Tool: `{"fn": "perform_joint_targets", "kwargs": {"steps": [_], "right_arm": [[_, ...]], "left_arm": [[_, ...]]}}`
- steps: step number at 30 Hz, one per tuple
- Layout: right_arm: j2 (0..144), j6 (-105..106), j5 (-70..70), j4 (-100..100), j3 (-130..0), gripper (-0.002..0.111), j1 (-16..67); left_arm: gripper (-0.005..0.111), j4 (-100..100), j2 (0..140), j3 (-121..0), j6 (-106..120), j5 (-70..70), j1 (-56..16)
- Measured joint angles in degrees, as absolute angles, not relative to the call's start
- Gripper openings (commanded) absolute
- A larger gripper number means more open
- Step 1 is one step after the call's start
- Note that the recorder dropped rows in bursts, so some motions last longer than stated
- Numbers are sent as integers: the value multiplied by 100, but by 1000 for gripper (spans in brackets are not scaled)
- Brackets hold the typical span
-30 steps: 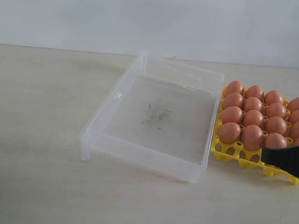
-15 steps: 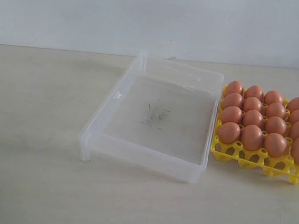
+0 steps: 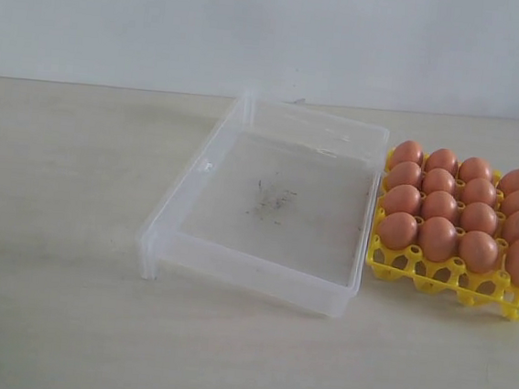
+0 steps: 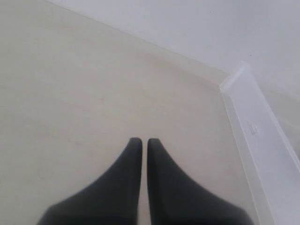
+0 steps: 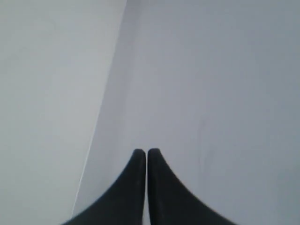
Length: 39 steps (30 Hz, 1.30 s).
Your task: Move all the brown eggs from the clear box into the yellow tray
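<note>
Exterior view: the clear box (image 3: 275,224) sits on the tabletop (image 3: 54,230), its floor showing only faint dark scuff marks. The yellow tray (image 3: 435,278) stands just beside the box, against one of its side walls. The brown eggs (image 3: 439,206) sit in the tray's cups in rows of four, each egg upright and close to its neighbours. A pale wall (image 3: 257,29) rises behind the tabletop.

Left wrist view: the left tool (image 4: 140,140) is closed. Its two dark fingers (image 4: 117,187) lie side by side with only a hairline gap, and nothing is held between them. Bare tabletop (image 4: 70,93) lies beneath and ahead of the tips. One corner and one wall of the clear box (image 4: 255,136) lie ahead of the tool and off to its side, well apart from the tips.

Right wrist view: the right tool (image 5: 141,151) is closed, tips together, gripping nothing. It faces plain pale surfaces that meet along a straight edge; what they are cannot be told.
</note>
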<state>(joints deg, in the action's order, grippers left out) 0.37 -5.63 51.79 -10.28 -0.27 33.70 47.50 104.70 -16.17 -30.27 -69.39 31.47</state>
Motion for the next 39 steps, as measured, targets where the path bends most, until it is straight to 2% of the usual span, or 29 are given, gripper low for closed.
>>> {"fn": "perform_joint_targets", "kwargs": {"steps": [7,9,11,13,15,18,20,24,32,39], "right_arm": [[37,-984,5524,-1300,-27,0,3370],[27,-1035,4992,-1276,-27,0,3370],[10,-825,3797,-850,-27,0,3370],[73,350,2388,910,-27,0,3287],[422,2386,1696,3729,-2,0,3088],[1347,5428,1940,7277,7,0,2869],[2108,6207,2319,8394,7,0,2840],[3582,6104,2412,8360,-341,0,2817],[6921,6414,2774,8352,-2021,0,2809],[8263,7413,3177,9239,-2807,0,2809]], "left_arm": [[4,4771,10470,-1617,-3027,-6939,3147],[4,4771,10470,-1617,-3027,-6939,3147],[4,4771,10470,-1617,-3027,-6939,3147],[4,4783,10470,-1617,-3027,-6939,3147],[4,4794,10470,-1617,-3027,-6939,3147],[4,4837,10470,-1617,-3027,-6939,3147],[4,4837,10470,-1617,-3027,-6939,3147],[4,4837,10470,-1617,-3027,-6939,3147],[4,4837,10470,-1617,-3027,-6939,3147],[4,4846,10470,-1617,-3027,-6939,3147]]}}
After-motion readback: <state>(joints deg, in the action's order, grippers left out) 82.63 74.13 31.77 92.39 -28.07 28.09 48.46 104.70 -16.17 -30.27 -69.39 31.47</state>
